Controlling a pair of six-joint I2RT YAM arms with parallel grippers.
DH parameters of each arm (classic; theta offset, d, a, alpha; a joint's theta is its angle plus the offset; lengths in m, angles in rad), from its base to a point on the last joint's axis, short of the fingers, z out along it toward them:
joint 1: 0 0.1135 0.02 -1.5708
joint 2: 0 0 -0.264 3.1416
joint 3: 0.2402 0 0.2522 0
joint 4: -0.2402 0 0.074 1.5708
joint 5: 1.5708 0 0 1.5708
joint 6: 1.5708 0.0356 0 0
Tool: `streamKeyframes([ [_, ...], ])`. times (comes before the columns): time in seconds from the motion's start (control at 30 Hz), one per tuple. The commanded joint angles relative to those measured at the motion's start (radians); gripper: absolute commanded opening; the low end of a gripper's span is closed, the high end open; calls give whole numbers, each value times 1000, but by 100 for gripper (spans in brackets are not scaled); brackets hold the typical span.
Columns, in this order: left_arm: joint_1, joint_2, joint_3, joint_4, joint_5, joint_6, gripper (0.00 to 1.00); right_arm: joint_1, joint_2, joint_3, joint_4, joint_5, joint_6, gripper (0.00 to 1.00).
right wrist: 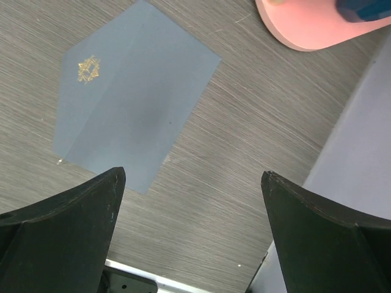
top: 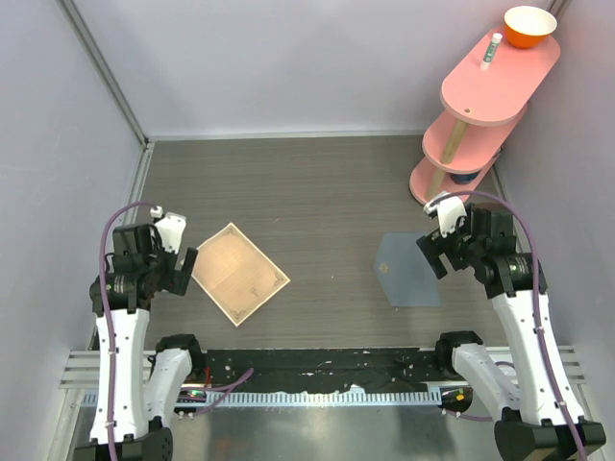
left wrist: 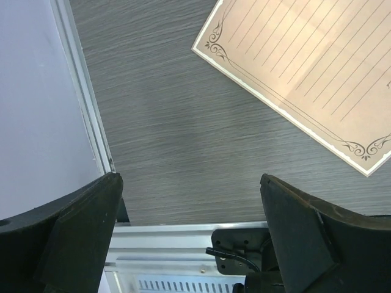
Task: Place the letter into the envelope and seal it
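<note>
The letter (top: 240,274) lies diagonally beside the left tool (top: 181,261), the envelope (top: 408,277) beside the right tool (top: 434,252). Both tools gape, empty.

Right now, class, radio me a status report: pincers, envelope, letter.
Left pincer, right pincer open, empty. Envelope flat by right, letter by left. Nothing between them.

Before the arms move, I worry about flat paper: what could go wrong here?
The letter lies flat on the table, so the open left claw may crumple or push it. The envelope lies flat too; the letter may snag at its mouth. The pink shelf stands near the right arm, which could bump it.
</note>
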Motion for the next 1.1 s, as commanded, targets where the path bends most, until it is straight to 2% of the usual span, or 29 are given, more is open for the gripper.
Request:
streamKeyframes([
  [0.0, -3, 47, 42, -9, 73, 77, 100, 1, 111, 110, 3, -70, 74, 100],
  [0.07, -3, 113, 74, -72, 165, 143, 100, 2, 211, 156, -26, -140, 97, 100],
  [0.2, -3, 245, 118, -113, 280, 165, 100, 54, 367, 273, -40, -242, 165, 100],
  [0.33, 3, 427, 167, -95, 319, 175, 100, 229, 479, 314, 5, -243, 255, 100],
  [0.43, 42, 567, 236, -96, 382, 221, 100, 301, 601, 372, 19, -338, 316, 100],
  [0.57, 106, 746, 363, -122, 461, 296, 100, 404, 749, 440, 87, -487, 479, 100],
  [0.73, 194, 1020, 597, -299, 657, 375, 100, 567, 919, 452, 342, -619, 727, 100],
  [0.87, 217, 1174, 681, -336, 701, 407, 100, 645, 1033, 457, 561, -714, 950, 98],
  [0.97, 215, 1243, 694, -307, 707, 406, 100, 683, 1111, 451, 701, -734, 1085, 90],
  [1.07, 217, 1300, 694, -270, 699, 396, 100, 712, 1172, 437, 845, -736, 1215, 79],
])
